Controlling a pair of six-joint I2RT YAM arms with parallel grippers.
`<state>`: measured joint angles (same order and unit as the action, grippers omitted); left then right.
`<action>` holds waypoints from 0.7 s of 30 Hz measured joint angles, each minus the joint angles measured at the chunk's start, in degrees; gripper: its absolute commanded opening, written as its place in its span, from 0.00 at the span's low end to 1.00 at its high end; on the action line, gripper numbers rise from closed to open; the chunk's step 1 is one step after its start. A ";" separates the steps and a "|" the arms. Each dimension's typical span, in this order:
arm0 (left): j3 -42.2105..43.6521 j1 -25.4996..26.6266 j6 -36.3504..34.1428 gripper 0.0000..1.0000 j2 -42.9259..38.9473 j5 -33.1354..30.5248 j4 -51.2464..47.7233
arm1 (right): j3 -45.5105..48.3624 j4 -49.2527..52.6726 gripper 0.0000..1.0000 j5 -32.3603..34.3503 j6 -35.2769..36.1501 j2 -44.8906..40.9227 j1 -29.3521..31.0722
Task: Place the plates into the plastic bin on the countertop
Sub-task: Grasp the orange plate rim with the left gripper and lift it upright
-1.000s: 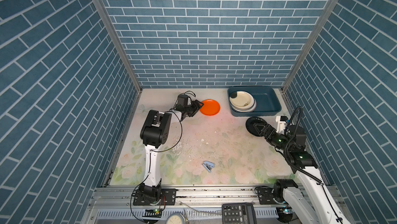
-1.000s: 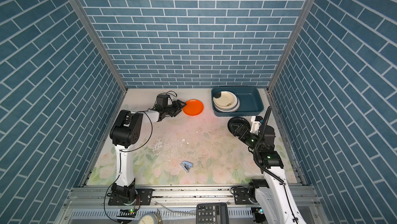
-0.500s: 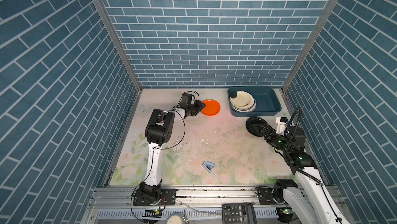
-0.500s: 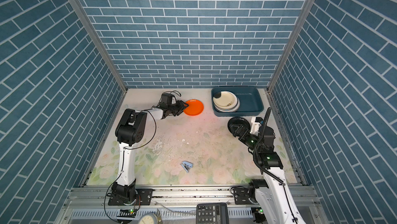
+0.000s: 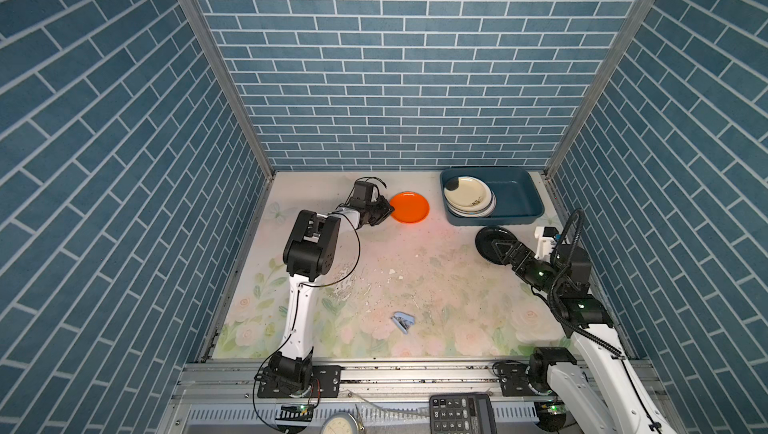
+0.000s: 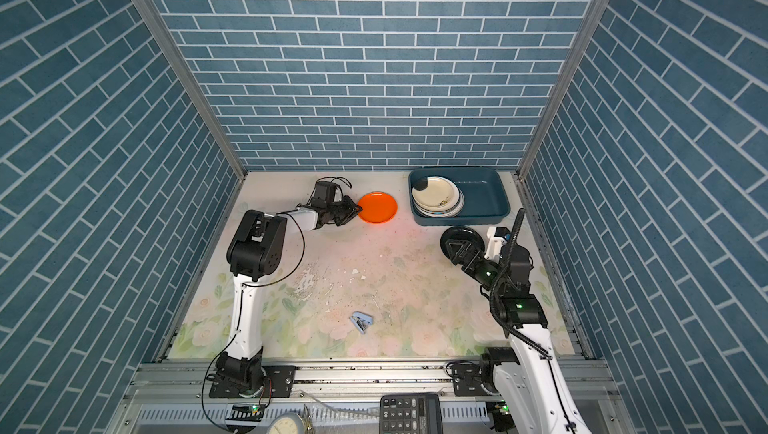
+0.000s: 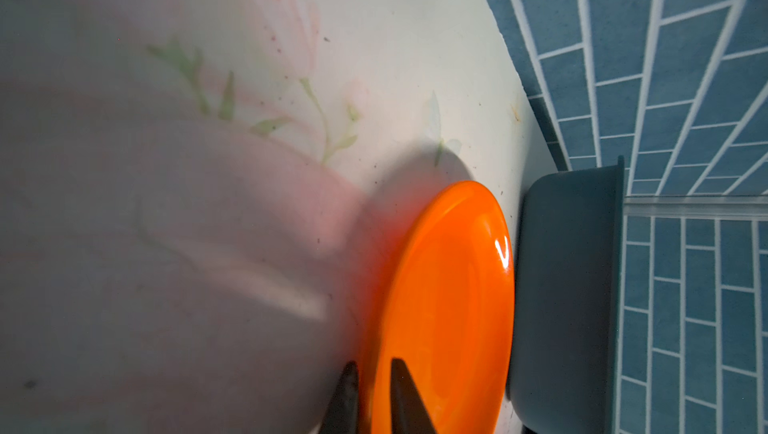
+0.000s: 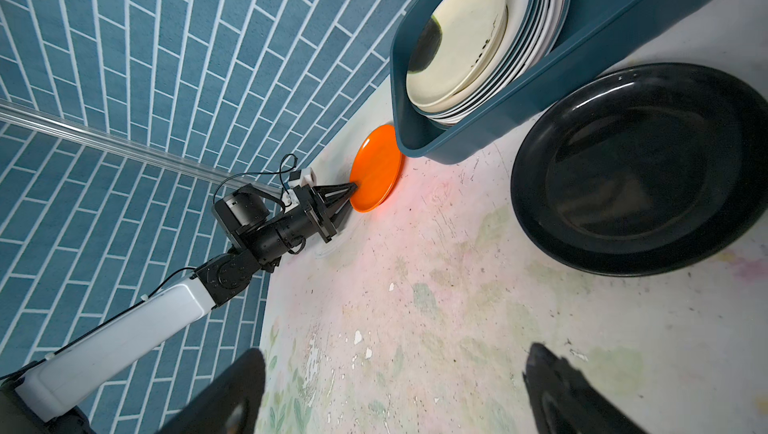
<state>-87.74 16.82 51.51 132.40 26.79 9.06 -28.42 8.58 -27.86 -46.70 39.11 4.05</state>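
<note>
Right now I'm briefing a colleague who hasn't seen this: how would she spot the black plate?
Find the teal plastic bin at the far right corner of the countertop. Just outside its near wall lies the black plate. It is the only dark one: the orange plate is further left, the binned stack is pale.

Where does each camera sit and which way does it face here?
Top views: high above the front rail, looking down on the whole countertop; left arm and right arm show.
Left wrist: rides the left arm, looks along the left gripper, shut on the orange plate, toward the plastic bin.
Right wrist: rides the right arm, looks past the open right gripper at the black plate and left arm.
Shared: all views show the orange plate and plastic bin.
</note>
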 measured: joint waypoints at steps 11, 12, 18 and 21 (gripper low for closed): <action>-0.17 0.00 0.15 0.00 -0.28 -0.11 -1.75 | 0.00 1.75 0.97 1.09 0.00 0.00 0.00; 0.28 0.00 0.31 0.00 -0.68 -0.04 -1.75 | -0.02 2.25 0.97 1.11 0.00 0.00 0.00; 5.01 0.00 0.76 0.00 -7.19 0.07 -2.34 | -0.20 4.94 0.97 1.14 0.02 0.00 0.00; 7.56 -0.02 0.76 0.00 -12.92 0.07 -2.32 | -1.01 6.60 0.99 1.16 0.02 0.00 0.00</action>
<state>-80.18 16.80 52.27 119.48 26.85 6.74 -29.43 15.18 -26.70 -46.68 39.11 4.05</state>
